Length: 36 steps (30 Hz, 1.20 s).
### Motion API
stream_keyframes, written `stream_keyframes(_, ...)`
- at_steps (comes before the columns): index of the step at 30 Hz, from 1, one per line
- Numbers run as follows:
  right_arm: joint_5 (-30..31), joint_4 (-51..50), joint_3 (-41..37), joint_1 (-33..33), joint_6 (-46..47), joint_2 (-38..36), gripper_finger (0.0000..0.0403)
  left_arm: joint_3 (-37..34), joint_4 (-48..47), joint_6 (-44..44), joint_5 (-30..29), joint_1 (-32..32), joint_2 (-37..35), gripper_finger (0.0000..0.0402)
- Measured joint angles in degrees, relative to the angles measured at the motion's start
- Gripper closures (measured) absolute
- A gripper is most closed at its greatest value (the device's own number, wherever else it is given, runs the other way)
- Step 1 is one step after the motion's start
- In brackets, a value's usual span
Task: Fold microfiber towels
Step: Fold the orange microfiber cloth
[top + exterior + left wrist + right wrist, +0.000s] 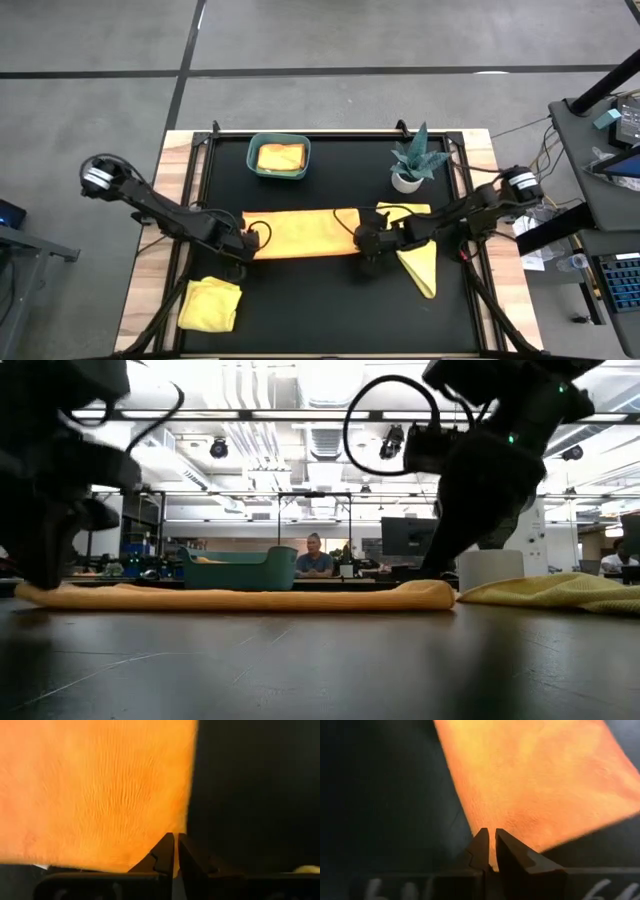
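Left gripper (pixel 243 243) and right gripper (pixel 368 240) each pinch one near corner of the orange towel (pixel 300 231), spread mid-table. Beside it lies a yellow towel (pixel 418 255); another yellow towel (pixel 210 303) sits folded near front-left. Behind stand the teal bin (pixel 279 157) and potted plant (pixel 415 160).

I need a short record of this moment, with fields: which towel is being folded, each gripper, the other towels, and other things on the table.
towel in work: orange towel, a long flat strip across the black mat
left gripper: shut on the orange towel at its left end
right gripper: shut on the orange towel at its right end
other towels: yellow towel lying loose beside the right arm; folded yellow towel at the near left
bin: teal bin, a yellow-orange cloth inside
plant: potted plant at the far right
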Motion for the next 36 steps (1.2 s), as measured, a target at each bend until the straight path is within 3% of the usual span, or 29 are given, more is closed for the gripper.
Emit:
stream_keyframes(7, -1.2, -3.2, 0.0, -2.6, 14.9, -5.3, 0.0363, 0.0, 1.3, -0.2, -4.4, 0.0, -3.4, 0.0392)
stream_keyframes(17, -1.2, -4.1, 0.0, -7.7, 28.3, -2.4, 0.0261, -0.8, 5.3, -0.2, -9.7, 0.0, -2.9, 0.0392)
stream_keyframes(26, -1.4, -3.1, 0.0, -9.4, 29.6, 2.4, 0.0186, -0.8, 5.4, -0.2, -10.3, 0.0, -1.2, 0.0392)
stream_keyframes(36, -1.4, 8.7, 0.1, -9.4, 28.4, 7.0, 0.0172, -0.9, 5.6, -0.2, -10.5, 0.0, 2.8, 0.0392)
